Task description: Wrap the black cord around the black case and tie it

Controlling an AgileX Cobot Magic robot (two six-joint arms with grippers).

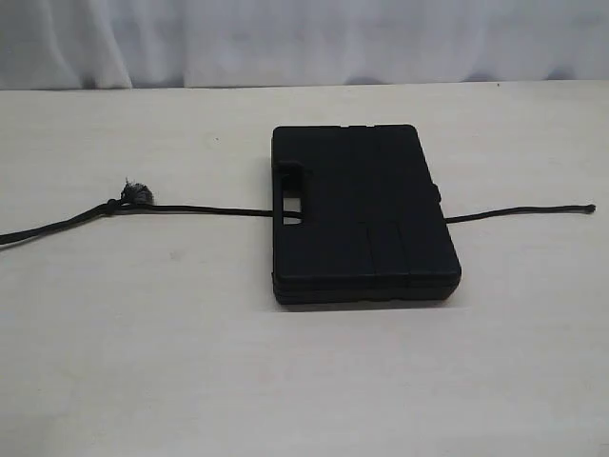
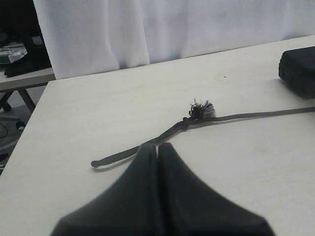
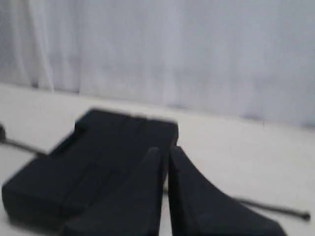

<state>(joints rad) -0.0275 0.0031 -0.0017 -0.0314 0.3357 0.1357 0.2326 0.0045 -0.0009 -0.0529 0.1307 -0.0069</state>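
The black case (image 1: 366, 214) lies flat in the middle of the table, handle cutout facing left. The black cord (image 1: 205, 208) runs across the table and under the case, coming out on the right (image 1: 514, 212) and ending in a knobbed tip. Left of the case it has a knot and a frayed grey tuft (image 1: 136, 191). Neither gripper shows in the exterior view. My left gripper (image 2: 157, 145) is shut, its tips held high, well short of the cord (image 2: 246, 116) and the tuft (image 2: 202, 109). My right gripper (image 3: 164, 150) is shut, held high and back from the case (image 3: 98, 157), with the cord's tip end (image 3: 275, 209) in its view.
The pale table (image 1: 285, 381) ends at a white curtain (image 1: 304, 38) along the back. In the left wrist view the table's edge (image 2: 34, 123) drops off beside dark equipment (image 2: 19, 54). The case's corner (image 2: 299, 69) shows there too.
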